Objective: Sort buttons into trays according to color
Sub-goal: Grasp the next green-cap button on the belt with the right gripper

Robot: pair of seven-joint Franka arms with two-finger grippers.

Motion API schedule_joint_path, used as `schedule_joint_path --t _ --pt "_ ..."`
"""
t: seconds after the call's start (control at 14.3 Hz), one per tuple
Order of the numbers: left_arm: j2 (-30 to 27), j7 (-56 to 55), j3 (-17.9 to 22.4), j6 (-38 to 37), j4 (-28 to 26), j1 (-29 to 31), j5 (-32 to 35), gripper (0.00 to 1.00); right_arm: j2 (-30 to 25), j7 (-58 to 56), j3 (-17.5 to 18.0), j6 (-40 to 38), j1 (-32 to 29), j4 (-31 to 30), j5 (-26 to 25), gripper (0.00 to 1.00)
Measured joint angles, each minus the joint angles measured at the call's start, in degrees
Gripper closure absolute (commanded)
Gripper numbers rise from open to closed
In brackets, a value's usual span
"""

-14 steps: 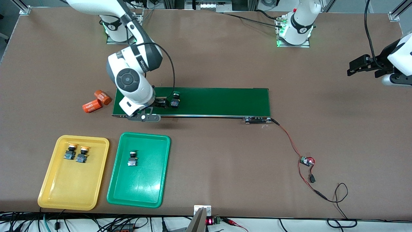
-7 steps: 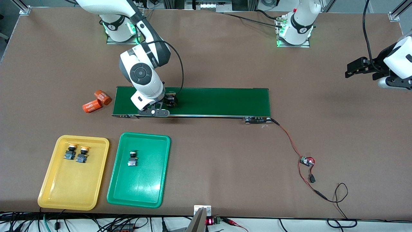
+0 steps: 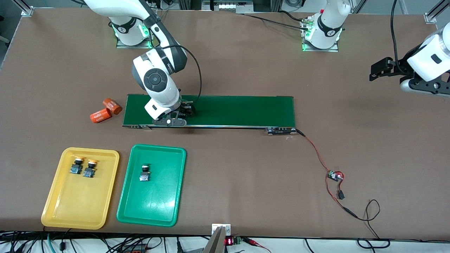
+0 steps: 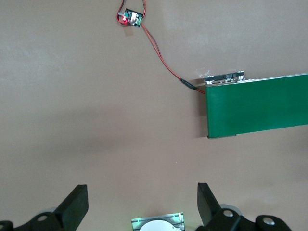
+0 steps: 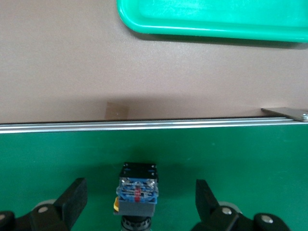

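Note:
My right gripper (image 3: 187,110) is low on the dark-green conveyor belt (image 3: 246,110), open, with a button (image 5: 138,190) between its fingers and room on both sides. That button shows a black body and a bluish-grey base; its cap is hidden. The front view barely shows it under the hand. Two yellow-capped buttons (image 3: 76,165) (image 3: 90,168) sit in the yellow tray (image 3: 80,211). One green-capped button (image 3: 144,172) sits in the green tray (image 3: 151,207), which also shows in the right wrist view (image 5: 216,19). My left gripper (image 3: 375,70) waits open and empty in the air over bare table at the left arm's end.
Two orange cylinders marked 4680 (image 3: 105,110) lie beside the belt's end toward the right arm's end. A red wire runs from the belt's other end to a small circuit board (image 3: 334,175), also in the left wrist view (image 4: 131,18).
My right gripper has moved along the belt to the button and now straddles it, hiding its green cap. My left arm has shifted a little and turned.

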Motion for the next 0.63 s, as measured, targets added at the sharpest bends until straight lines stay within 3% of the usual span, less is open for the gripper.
schedule_joint_path --t 0.14,0.28,0.63 --pt "0.0 0.0 0.0 0.0 0.6 0.0 0.0 0.0 0.8 0.0 0.0 0.2 0.0 -0.3 0.0 0.03" --pt "0.1 0.0 0.1 0.0 0.6 0.0 0.0 0.0 1.8 0.1 -0.1 0.3 -0.1 -0.4 0.0 0.14" --pt "0.7 0.0 0.2 0.0 0.6 0.1 0.0 0.0 2.9 0.1 -0.4 0.3 -0.8 -0.5 0.0 0.62"
